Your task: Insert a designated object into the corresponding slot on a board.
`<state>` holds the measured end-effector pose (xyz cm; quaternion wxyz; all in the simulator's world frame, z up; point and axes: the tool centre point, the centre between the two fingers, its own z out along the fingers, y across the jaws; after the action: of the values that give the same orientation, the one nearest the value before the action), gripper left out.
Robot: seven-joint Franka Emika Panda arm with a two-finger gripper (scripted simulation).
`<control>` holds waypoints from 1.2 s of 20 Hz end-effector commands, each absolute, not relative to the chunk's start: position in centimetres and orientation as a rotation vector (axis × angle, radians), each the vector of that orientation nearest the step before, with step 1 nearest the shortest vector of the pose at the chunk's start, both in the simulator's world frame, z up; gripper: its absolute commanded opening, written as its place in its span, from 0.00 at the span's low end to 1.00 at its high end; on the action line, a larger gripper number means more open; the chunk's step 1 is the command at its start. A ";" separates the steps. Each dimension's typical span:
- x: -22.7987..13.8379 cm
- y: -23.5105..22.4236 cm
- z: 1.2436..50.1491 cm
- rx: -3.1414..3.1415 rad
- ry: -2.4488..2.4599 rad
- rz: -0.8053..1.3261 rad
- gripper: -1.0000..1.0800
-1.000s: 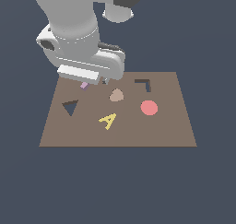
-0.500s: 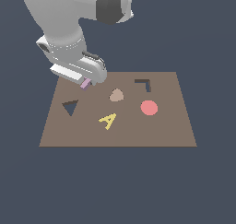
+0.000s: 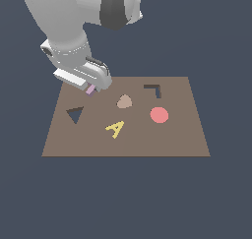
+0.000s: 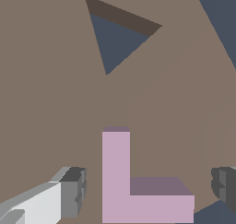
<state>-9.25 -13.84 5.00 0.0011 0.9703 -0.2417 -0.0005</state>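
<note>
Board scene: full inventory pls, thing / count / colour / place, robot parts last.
board: 1, brown, flat under everything.
L-shaped piece: 1, lilac, between the open fingers, near the board's far corner on the exterior view's left.
L-shaped slot: 1, dark, far side, toward the exterior view's right.
triangular cutout: 1, dark, exterior view's left.
rounded piece: 1, tan, mid-board.
letter A: 1, yellow, near side.
disc: 1, red, below the slot.
gripper: 1, grey-white, over the lilac piece.

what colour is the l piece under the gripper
Pale lilac L piece, clearest in the wrist view.
</note>
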 end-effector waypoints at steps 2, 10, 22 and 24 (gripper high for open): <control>-9.3 -13.8 4.2 3.047 -0.761 -0.001 0.96; -9.3 -13.8 3.0 3.047 -0.764 0.000 0.00; -9.3 -13.8 3.4 3.048 -0.763 0.000 0.00; -9.3 -13.8 3.3 3.048 -0.763 0.000 0.00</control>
<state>-9.27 -13.78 3.37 -0.0002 0.9701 -0.2428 0.0003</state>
